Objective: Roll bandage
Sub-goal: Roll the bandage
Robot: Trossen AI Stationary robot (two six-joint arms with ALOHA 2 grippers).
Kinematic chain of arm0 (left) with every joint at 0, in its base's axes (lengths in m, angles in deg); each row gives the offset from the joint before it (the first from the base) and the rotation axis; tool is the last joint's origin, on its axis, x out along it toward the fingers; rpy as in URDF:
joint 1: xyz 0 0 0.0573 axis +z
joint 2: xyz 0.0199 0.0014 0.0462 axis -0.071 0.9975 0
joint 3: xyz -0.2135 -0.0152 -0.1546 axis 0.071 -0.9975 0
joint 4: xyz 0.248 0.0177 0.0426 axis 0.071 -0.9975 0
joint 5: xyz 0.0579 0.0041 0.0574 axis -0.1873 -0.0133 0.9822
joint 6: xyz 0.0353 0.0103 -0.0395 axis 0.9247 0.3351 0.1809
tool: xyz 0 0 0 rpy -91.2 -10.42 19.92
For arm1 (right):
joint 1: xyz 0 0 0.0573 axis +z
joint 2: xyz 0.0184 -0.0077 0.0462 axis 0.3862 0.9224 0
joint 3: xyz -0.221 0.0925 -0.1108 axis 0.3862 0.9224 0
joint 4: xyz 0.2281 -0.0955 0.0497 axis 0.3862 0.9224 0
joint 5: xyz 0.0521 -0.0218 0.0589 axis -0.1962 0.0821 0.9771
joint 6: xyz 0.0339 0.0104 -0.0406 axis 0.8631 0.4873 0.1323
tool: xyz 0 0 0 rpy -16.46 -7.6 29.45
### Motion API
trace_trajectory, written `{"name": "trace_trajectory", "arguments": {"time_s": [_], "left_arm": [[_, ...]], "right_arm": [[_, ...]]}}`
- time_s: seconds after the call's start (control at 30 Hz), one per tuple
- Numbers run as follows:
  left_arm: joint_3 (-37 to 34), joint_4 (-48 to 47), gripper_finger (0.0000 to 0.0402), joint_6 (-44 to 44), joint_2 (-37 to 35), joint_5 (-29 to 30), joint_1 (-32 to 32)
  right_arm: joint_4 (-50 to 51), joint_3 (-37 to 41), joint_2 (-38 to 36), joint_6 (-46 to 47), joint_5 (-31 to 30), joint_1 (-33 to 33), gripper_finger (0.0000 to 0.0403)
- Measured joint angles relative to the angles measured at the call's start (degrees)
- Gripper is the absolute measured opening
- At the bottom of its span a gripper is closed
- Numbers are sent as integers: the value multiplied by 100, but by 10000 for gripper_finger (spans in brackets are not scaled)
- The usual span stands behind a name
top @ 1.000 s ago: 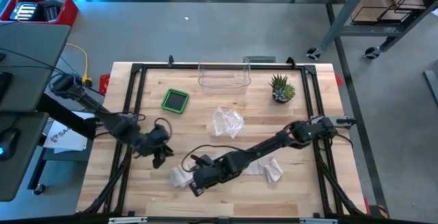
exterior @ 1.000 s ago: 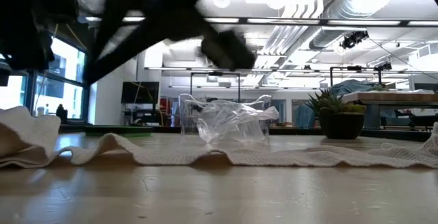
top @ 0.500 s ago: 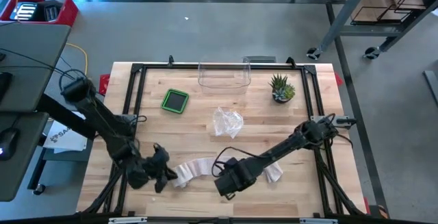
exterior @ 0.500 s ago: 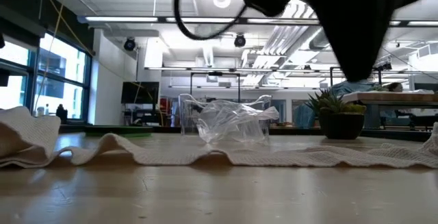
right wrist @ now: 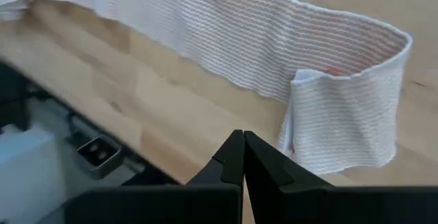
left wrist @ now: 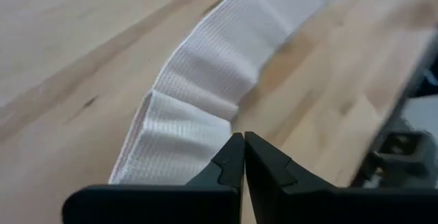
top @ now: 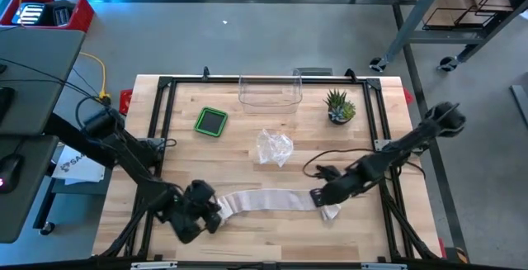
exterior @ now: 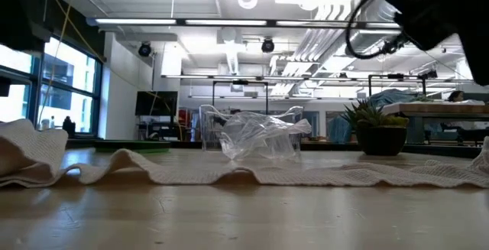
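A long white bandage (top: 268,200) lies spread out flat along the table's near part, and it shows as a wavy strip (exterior: 229,175) in the low view. Its left end (left wrist: 178,138) is folded and rumpled. Its right end (right wrist: 342,121) is folded back on itself. My left gripper (top: 208,215) is shut at the left end, its tips (left wrist: 243,145) beside the cloth's edge. My right gripper (top: 318,196) is shut above the table near the right end, with its tips (right wrist: 243,145) clear of the cloth. My left gripper slants down at the near edge of the bandage's left end (left wrist: 229,118). No cloth shows between its shut fingertips, and I cannot tell whether they touch the bandage.
A crumpled clear plastic bag (top: 274,147) lies mid-table. Behind it are a clear container (top: 270,93), a green-rimmed square box (top: 212,121) and a potted plant (top: 340,106). Black frame rails (top: 165,130) run along the table's sides.
My right gripper has swept along the bandage from its left part toward the table's right edge. The strip now shows uncovered and spread out flat. My left gripper has moved toward the table's near edge and a little right, up to the bandage's left end.
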Motion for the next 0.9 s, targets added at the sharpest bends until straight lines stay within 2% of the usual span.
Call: {"name": "trace_trajectory", "arguments": {"time_s": [0.1, 0.2, 0.3, 0.47, 0.6, 0.73, 0.9], "left_arm": [[-2, 330, 1, -134, 215, -293, 250], [-2, 710, 1, -237, 467, -525, 450], [-2, 855, 1, -678, 692, -752, 551], [-2, 858, 0, -943, 927, -882, 551], [-2, 645, 0, -645, 1100, -1437, 560], [-2, 168, 0, -351, 1189, -1885, 562], [0, -568, 0, -287, 1145, -1944, 540]], "right_arm": [[-356, 503, -382, 40, -91, 106, 0], [-501, 758, -402, 41, -95, 130, 0], [-1400, 945, -308, 8, 8, 89, 0], [-1837, 959, 118, 0, -110, -104, 0], [-2104, 857, 654, 17, 5, -215, 0], [-2130, 746, 987, 316, -231, -264, 0], [-2038, 576, 1043, 225, -212, -290, 0]]}}
